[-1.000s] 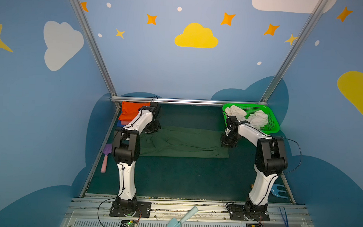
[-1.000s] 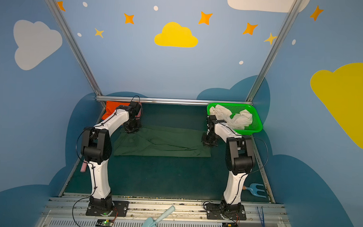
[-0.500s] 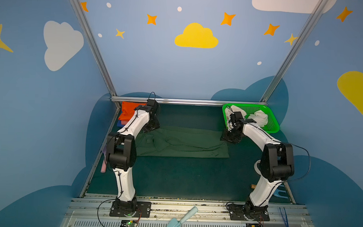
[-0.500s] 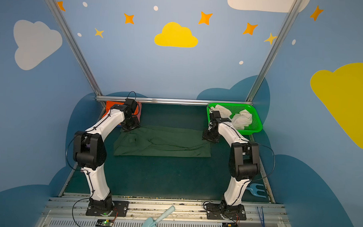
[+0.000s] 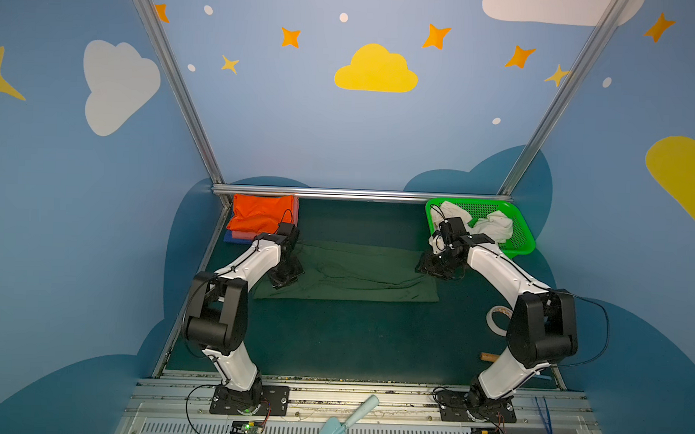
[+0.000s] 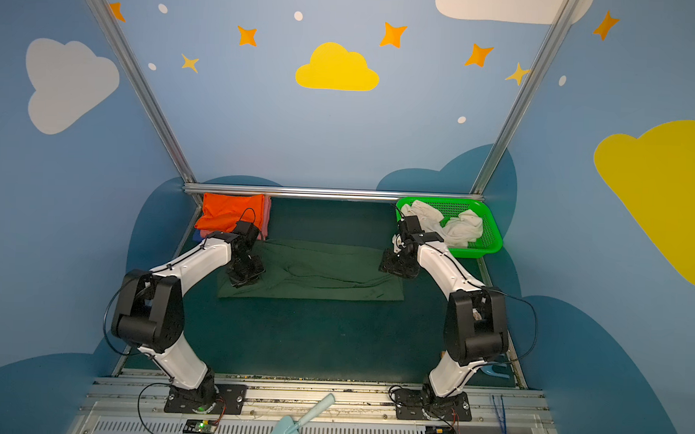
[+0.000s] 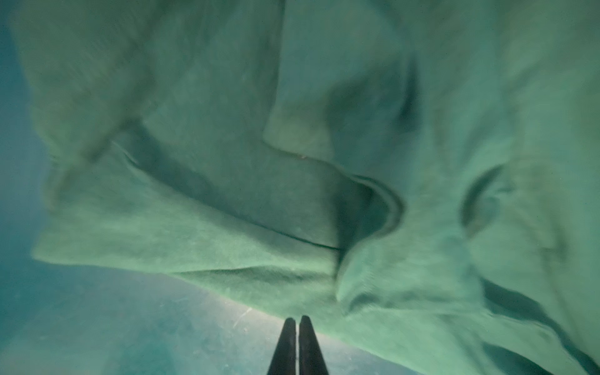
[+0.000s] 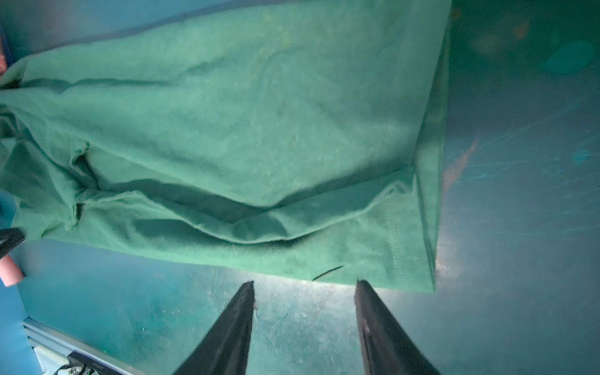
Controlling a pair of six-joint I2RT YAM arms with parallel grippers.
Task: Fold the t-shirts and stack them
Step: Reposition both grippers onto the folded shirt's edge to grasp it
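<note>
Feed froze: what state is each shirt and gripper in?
Dark green cloth t-shirt: flat, folded lengthwise, wrinkled.
Bright orange cloth t-shirt: folded, tops stack.
Pink cloth t-shirt: folded, under orange.
Blue cloth t-shirt: folded, stack bottom.
White cloth t-shirt: crumpled in green plastic mesh basket.
Left gripper: shut at shirt edge.
Right gripper: open, empty.

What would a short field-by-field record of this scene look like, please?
Shirt in work: dark green t-shirt, spread mid-table, wrinkled
Left pincer: shut, at the shirt's edge; whether cloth is pinched cannot be told
Right pincer: open, empty, just short of the shirt's edge
Stack: orange t-shirt on top, pink t-shirt and blue t-shirt showing beneath, far left corner
Basket: green basket, far right corner, holding a crumpled white t-shirt
</note>
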